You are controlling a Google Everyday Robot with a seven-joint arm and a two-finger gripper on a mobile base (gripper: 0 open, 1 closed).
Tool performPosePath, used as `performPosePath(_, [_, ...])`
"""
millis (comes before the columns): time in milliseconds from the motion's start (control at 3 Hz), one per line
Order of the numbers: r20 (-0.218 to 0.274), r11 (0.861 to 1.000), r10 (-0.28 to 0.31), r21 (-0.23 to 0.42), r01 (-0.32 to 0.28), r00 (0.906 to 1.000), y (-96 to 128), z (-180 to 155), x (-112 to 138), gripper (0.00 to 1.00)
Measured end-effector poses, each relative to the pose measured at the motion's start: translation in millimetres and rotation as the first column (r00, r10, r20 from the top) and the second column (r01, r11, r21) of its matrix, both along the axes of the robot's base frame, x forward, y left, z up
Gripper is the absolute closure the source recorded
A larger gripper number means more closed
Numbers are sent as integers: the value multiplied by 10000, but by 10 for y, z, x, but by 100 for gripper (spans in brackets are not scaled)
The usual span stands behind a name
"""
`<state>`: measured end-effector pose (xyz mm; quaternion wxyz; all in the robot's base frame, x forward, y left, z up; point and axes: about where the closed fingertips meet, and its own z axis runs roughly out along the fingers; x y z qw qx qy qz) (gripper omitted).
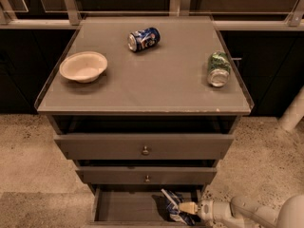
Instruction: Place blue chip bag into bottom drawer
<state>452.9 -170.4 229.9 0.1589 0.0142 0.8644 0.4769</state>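
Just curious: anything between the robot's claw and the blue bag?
Nothing; camera view shows the gripper right against the blue chip bag in the bottom drawer.
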Motion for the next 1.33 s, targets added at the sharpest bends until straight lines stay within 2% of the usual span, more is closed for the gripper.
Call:
performPosePath(1000, [-1,10000,1,1,-1,10000,1,0,0,11])
performPosePath(1333, [-1,10000,2,2,-2,10000,2,0,0,0])
